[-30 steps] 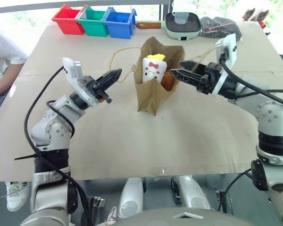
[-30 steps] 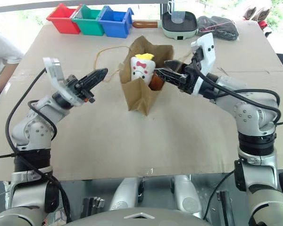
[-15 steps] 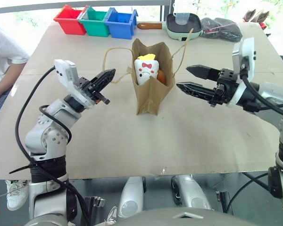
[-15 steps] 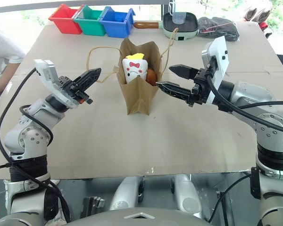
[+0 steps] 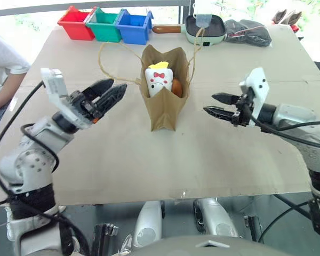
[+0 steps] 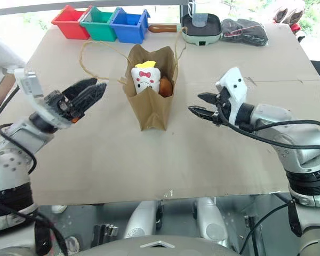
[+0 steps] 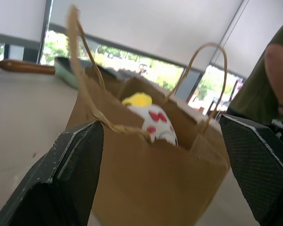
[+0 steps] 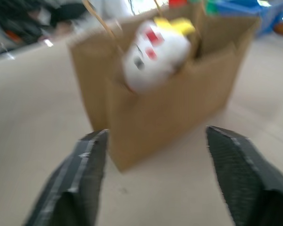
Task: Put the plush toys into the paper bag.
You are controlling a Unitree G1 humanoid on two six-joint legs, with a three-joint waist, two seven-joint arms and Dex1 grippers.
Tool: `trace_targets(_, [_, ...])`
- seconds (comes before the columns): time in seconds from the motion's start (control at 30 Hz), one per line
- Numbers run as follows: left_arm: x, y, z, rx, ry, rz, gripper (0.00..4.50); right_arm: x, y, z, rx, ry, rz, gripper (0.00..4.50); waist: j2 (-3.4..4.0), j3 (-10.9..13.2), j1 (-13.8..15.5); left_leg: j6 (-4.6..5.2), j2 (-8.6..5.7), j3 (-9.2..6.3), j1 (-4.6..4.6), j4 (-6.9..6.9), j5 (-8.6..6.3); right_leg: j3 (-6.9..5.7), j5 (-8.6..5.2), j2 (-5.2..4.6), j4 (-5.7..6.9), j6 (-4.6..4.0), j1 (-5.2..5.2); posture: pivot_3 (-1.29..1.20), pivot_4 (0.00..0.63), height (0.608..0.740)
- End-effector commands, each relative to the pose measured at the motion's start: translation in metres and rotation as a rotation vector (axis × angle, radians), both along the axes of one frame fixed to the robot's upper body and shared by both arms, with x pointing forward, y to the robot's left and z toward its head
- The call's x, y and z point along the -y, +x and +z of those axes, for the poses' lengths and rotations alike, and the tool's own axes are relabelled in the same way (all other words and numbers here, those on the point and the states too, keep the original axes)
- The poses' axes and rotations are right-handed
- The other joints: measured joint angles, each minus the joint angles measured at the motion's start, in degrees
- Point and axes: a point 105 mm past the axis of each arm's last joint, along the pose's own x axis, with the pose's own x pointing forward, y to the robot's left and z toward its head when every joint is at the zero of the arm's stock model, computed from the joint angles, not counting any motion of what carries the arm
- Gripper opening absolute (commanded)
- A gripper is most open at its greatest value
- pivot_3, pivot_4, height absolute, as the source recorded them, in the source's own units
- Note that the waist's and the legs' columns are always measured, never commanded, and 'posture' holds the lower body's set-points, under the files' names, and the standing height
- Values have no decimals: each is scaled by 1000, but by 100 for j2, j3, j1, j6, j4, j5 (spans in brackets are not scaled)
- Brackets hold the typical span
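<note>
The paper bag [image 5: 165, 88] stands upright on the counter [image 5: 149, 160] between my two pincers, and both plush toys sit in its mouth: the white toy [image 5: 158, 80] with its yellow trim rises above the rim, and the brown toy [image 5: 176, 88] is tucked just behind it, on the side nearer my right pincer [image 5: 217, 104]. My left pincer [image 5: 106, 90] is spread wide and holds nothing; it is near the bag's side, apart from it. My right pincer is open too, empty, and further off on the other flank.

I judge the loading done, so the step in hand is bringing both open pincers to the bag to take hold of it. One twisted handle [image 5: 114, 61] loops out towards my left pincer, so I should bring that arm in sideways rather than from above, to avoid snagging the loop and tipping the bag. The white toy rides high; if it needs seating, a gentle press from above would serve better than a squeeze.

Most of the brown toy is hidden by the bag wall and the white toy, so I cannot tell how deep it lies. The bag's floor is unseen.
</note>
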Motion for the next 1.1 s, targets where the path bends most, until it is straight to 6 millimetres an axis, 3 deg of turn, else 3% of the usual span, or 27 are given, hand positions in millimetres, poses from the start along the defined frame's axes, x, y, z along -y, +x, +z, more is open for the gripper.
trace_targets(0.03, [7,-17,-22,-34,151,14,4274,-18,13,-10,59,-16,9,1111,-1,-1,-11,0,1,2,4,-2,0,2,0,1,-1,0,1,0,150,740])
trace_targets(0.1, [11,-18,-32,-36,192,36,4274,-28,18,-16,78,-33,22,252,1,1,7,0,1,5,8,-3,0,6,0,1,1,0,1,0,150,740])
trace_targets(0.13, [19,-19,-37,-38,195,30,4274,-35,23,-18,93,-36,29,45,0,1,32,0,1,2,6,-3,0,3,0,2,1,-1,0,0,150,740])
trace_targets(0.27, [41,-16,-47,-14,204,68,4274,-64,26,-16,113,24,108,45,-2,0,67,0,-3,1,-1,7,0,1,1,-5,-1,0,2,0,150,740])
trace_targets(0.47, [71,-3,-41,73,176,147,4274,-107,18,-23,101,87,259,45,-3,-1,58,-1,-2,-8,1,6,0,-5,2,-2,6,-1,4,0,150,740])
trace_targets(0.6, [71,7,-38,105,157,271,4274,-128,18,-30,93,119,295,45,-3,-2,23,-1,-3,-4,2,7,0,-3,3,-3,7,-1,4,0,150,740])
trace_targets(0.97, [69,34,-57,175,277,370,4274,-139,25,-48,115,104,295,45,-3,-2,48,-1,-6,-7,3,7,1,-7,3,-5,9,-1,6,0,150,740])
trace_targets(1.1, [70,39,-59,192,266,377,3286,-140,21,-48,132,99,305,0,-3,-2,30,-1,-6,-8,3,6,1,-7,3,-5,8,-1,6,0,150,740])
